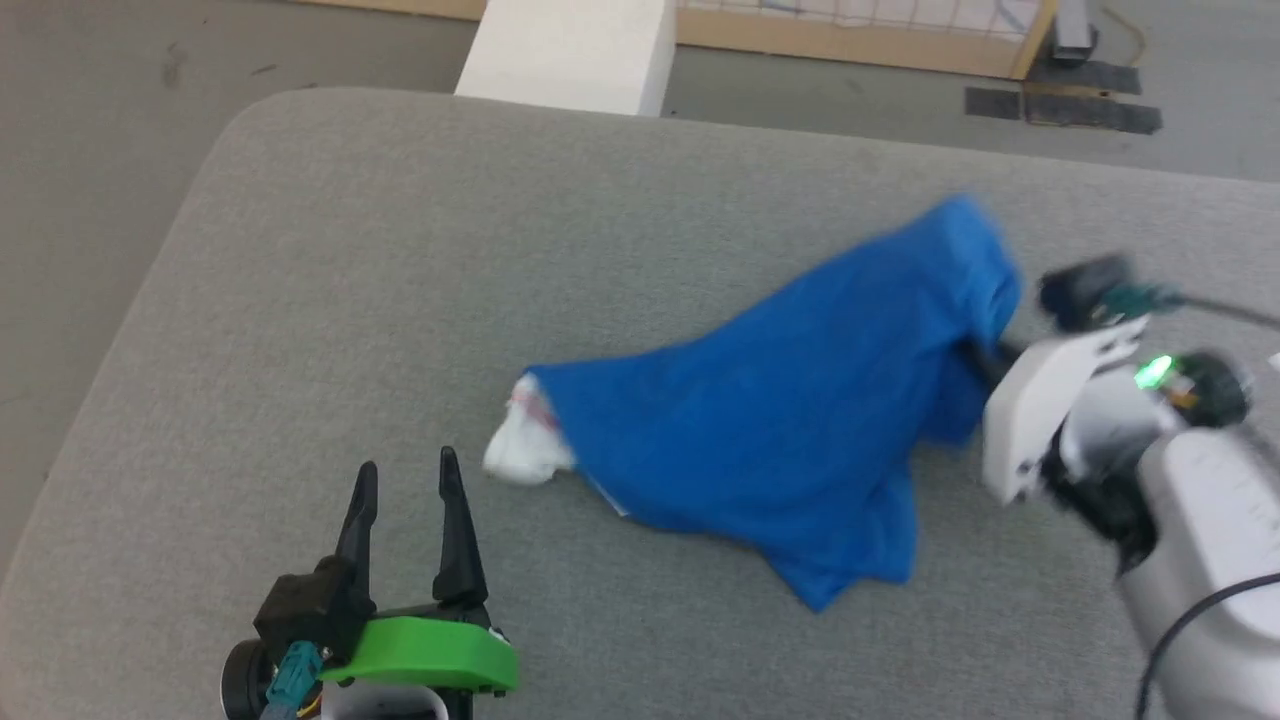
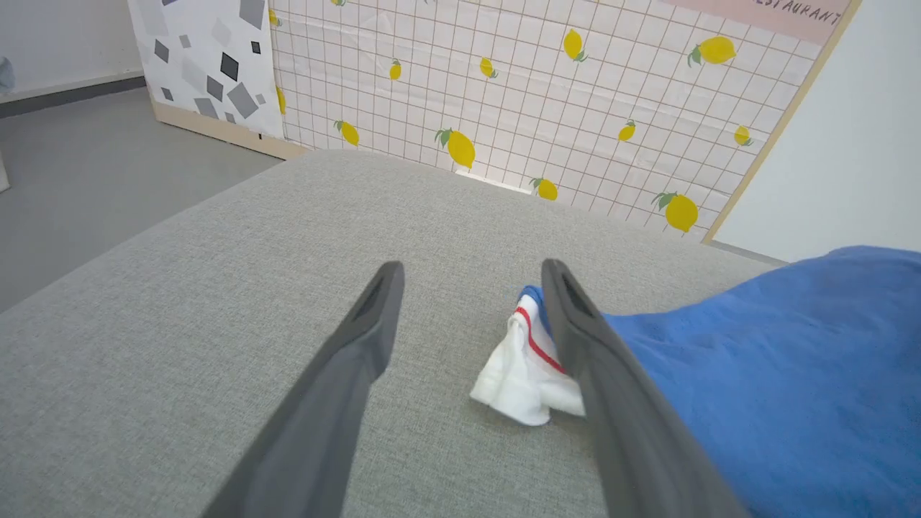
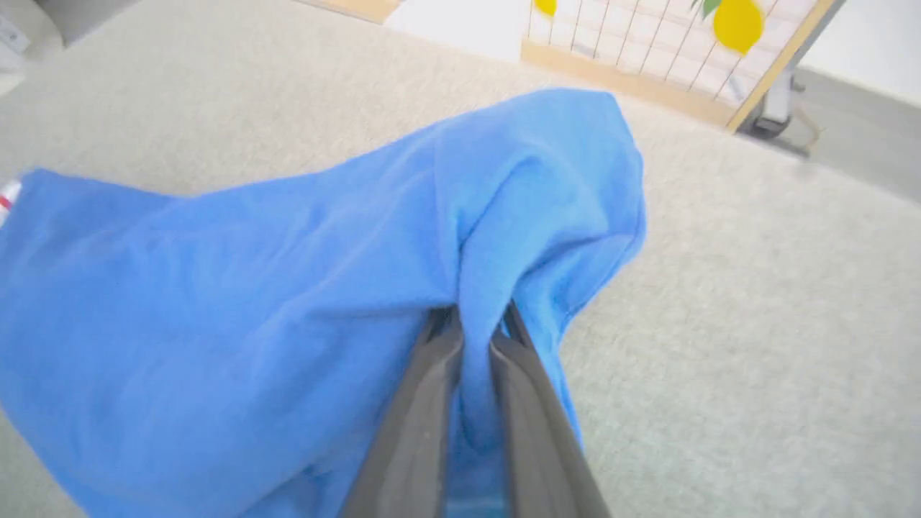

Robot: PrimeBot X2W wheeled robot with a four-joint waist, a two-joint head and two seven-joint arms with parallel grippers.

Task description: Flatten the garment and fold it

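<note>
The flattening step is judged to be in hand, and only at its start: the garment (image 1: 800,420), a royal-blue jersey, is found bunched in a crumpled heap on the right half of the grey fabric tabletop (image 1: 400,250), with a white sleeve (image 2: 522,374) and its thin red stripe poking out at the heap's left end. The right pincer (image 3: 475,316) is seen closed tight on a pinched fold of blue cloth at the heap's right end, and the cloth there is held raised into a peak that drapes down leftwards. The left pincer (image 1: 405,465) is seen spread wide with nothing in it, poised well above the tabletop just beside the white sleeve, its fingers pointed away from the robot. For the next move, a second hold at the sleeve end is thought to be called for, so that the jersey may be drawn taut between the two arms and laid flat; folding is not yet begun. The right forearm is reached in from the right edge of the head view, blurred, with its fingers pointed leftwards into the cloth
</note>
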